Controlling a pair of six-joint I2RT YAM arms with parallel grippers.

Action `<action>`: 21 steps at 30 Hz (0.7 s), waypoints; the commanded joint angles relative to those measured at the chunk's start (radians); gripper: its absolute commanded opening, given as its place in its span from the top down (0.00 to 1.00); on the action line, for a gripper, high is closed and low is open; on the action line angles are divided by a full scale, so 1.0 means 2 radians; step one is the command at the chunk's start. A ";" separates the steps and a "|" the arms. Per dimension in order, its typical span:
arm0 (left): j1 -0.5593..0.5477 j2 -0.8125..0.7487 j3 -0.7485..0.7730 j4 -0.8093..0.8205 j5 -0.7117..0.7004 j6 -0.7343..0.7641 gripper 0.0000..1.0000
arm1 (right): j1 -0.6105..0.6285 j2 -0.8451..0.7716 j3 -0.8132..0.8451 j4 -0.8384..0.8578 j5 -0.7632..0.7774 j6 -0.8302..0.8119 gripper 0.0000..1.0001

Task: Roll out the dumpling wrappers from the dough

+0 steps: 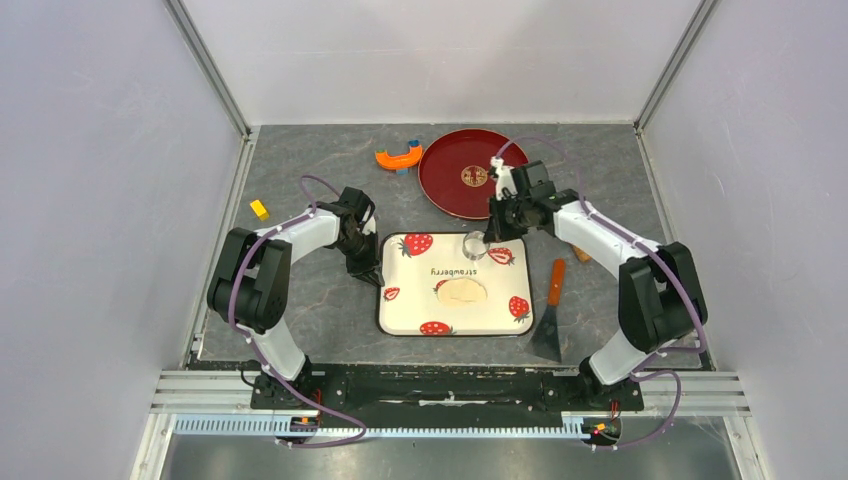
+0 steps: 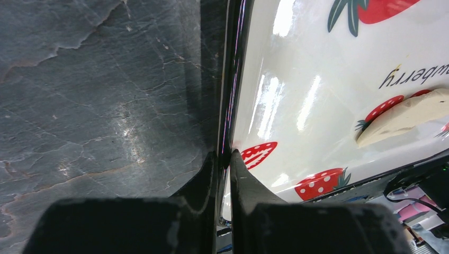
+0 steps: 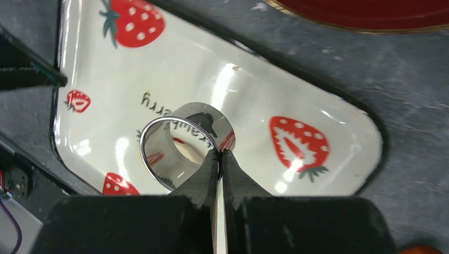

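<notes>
- Pale cream, flattened, roughly oval dough sheet (image 1: 462,291): lies on the near half of the tray, just below the printed word. It is uncut and touched by neither gripper.
- White rectangular strawberry-printed tray (image 1: 412,312): sits on the grey stone-pattern table, between the two arms.
- Polished metal ring cutter (image 3: 159,153): hangs tilted over the tray's far half, beyond the dough sheet. It does not touch the tray.
- Right gripper (image 3: 220,157): fingers are closed on the ring cutter's thin wall.
- Left gripper (image 2: 226,159): fingers are pinched shut on the tray's left rim, apparently to steady it.
- Judged step: stamping a round wrapper.
  - The ring cutter needs bringing toward the robot and levelling so that its whole edge meets the dough at once.
  - It should then be centred inside the sheet's uneven outline and pressed straight down.
  - The rim hold needs to be firm, lest the glossy tray slide.
- Surroundings: a dark red round plate (image 1: 473,172) lies beyond the tray, and an orange-handled metal spatula (image 1: 552,310) lies to its right.
</notes>
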 commanded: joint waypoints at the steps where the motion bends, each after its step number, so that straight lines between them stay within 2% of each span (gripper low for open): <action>1: -0.006 0.016 -0.015 0.028 0.013 -0.026 0.98 | 0.045 -0.025 -0.007 0.020 0.000 -0.008 1.00; 8: -0.006 0.017 -0.014 0.028 0.015 -0.026 0.98 | 0.095 -0.035 -0.017 0.015 0.026 -0.028 1.00; 21: -0.006 0.022 -0.013 0.028 0.019 -0.025 0.98 | 0.117 -0.047 -0.048 0.011 0.029 -0.033 1.00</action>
